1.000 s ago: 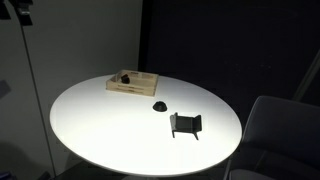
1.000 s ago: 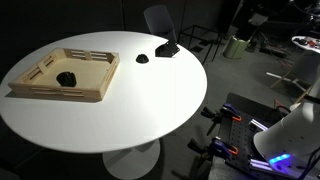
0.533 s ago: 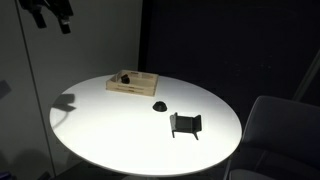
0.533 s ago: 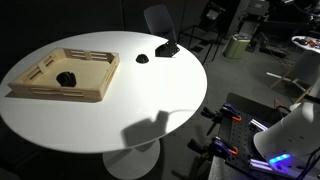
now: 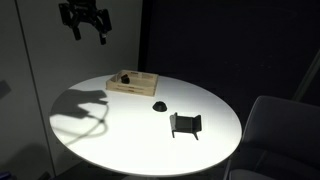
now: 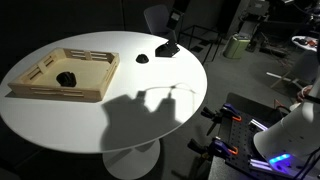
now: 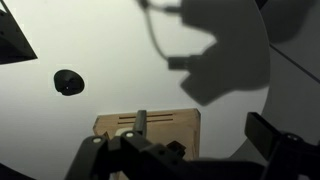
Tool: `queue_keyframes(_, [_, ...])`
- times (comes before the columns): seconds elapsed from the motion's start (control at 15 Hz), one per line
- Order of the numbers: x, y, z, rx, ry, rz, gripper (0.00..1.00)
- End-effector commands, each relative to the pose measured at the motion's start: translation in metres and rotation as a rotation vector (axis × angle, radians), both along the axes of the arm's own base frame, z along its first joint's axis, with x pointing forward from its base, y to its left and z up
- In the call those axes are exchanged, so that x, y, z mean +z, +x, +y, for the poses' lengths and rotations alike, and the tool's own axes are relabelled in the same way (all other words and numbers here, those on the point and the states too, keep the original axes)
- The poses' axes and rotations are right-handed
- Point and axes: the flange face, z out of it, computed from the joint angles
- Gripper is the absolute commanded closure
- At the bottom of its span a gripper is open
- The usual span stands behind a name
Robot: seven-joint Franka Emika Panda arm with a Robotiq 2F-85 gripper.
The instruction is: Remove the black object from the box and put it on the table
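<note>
- The claw (image 5: 89, 36) hangs high up over the table (image 5: 130, 140), off to one side of the box (image 5: 135, 90). Its two fingers stand wide apart and hold nothing.
- The black object (image 5: 125, 77) lies inside the box, near one end. It touches the wooden floor and sits close to a low rim.
- The job is only at its start, I think: the claw is reaching and nothing is lifted.
- Next, the claw needs to go across until it is right over the lump. Then it should go straight down with one finger on each side, and squeeze.
- In the wrist view the box (image 7: 150, 125) is half hidden behind the claw, so I cannot tell if the lump shows there.
- The rims are low, so a short lift should clear them. The near rim leaves little room for a finger on that side.
- Bare white top lies between the box and the flat black dome (image 5: 158, 105). That looks like a good spot to set the lump down.
- The black stand (image 5: 185, 124) is farther off. The round table edge is close behind the box, so keep away from it.
</note>
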Motion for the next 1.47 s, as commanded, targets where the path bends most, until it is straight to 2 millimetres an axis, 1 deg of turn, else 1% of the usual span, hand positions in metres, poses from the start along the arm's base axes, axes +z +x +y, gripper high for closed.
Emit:
queue_keyframes(0.0, [0.001,0.047,-0.009,0.072,-0.020,0.005,0.00])
queue_keyframes(0.13, [0.003,0.062,-0.013,0.072,-0.031,0.012,0.00])
queue_keyframes(0.2, [-0.005,0.042,-0.008,0.049,-0.015,0.011,0.00])
queue_keyframes(0.27, [-0.005,0.050,-0.009,0.051,-0.017,0.012,0.00])
queue_keyframes(0.4, [-0.006,0.059,-0.010,0.054,-0.019,0.013,0.00])
queue_keyframes(0.73, [-0.005,0.060,-0.009,0.054,-0.020,0.012,0.00])
queue_keyframes(0.8, [-0.007,0.058,-0.011,0.051,-0.020,0.020,0.00])
queue_keyframes(0.93, [-0.012,0.063,-0.009,0.062,-0.007,0.039,0.00])
queue_keyframes(1.13, [-0.017,0.081,-0.004,0.081,-0.002,0.042,0.00])
queue_keyframes(1.33, [-0.022,0.106,0.003,0.119,-0.004,0.041,0.00])
queue_keyframes(1.4, [-0.025,0.117,0.006,0.139,-0.010,0.040,0.00])
